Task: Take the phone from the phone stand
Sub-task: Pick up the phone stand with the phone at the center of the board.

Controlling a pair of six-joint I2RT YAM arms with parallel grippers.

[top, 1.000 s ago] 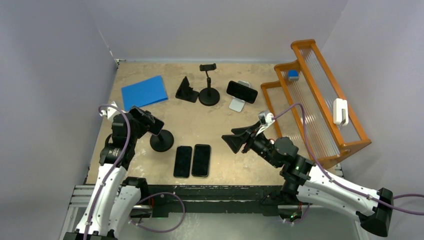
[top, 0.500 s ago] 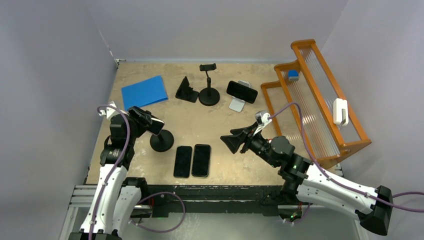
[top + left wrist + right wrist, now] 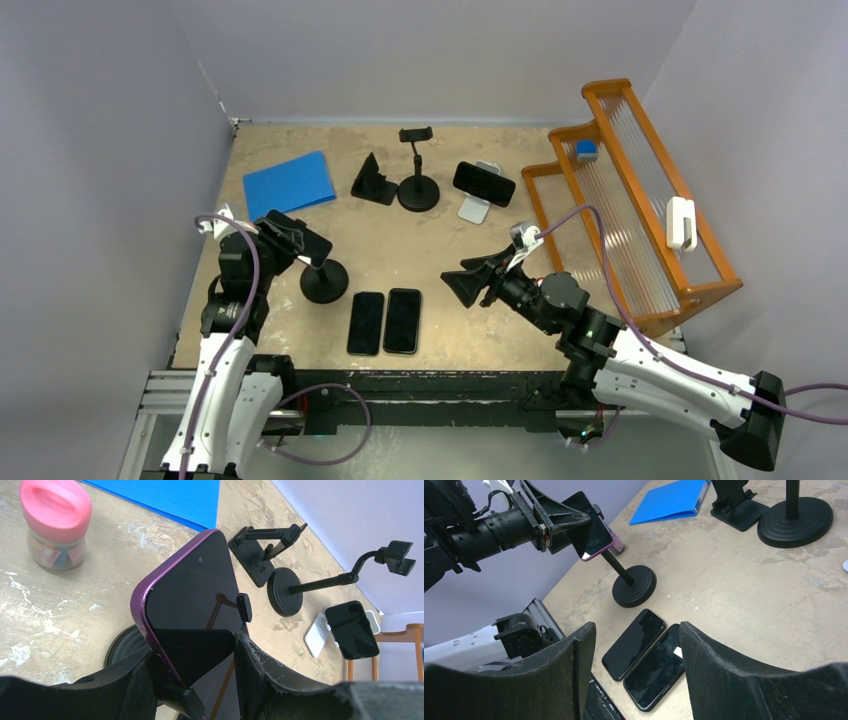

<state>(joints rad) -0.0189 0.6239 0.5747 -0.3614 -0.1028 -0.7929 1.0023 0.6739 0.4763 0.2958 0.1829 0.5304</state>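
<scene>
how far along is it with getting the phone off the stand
Not done yet; two phones lie flat by the arm bases. In hand: the left gripper pinches both edges of the purple phone, which still sits in the clamp of its round-base stand. Left: pulling it free and laying it down; the back phone on the white stand is untouched. The right gripper is open and empty.

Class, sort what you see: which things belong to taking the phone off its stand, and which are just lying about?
In the job: purple phone, round-based stand, left claw closed on the phone.
Lying about: two flat phones, blue folder, pink-lidded jar, folding stand, gooseneck stand, phone on white stand, orange rack.
</scene>
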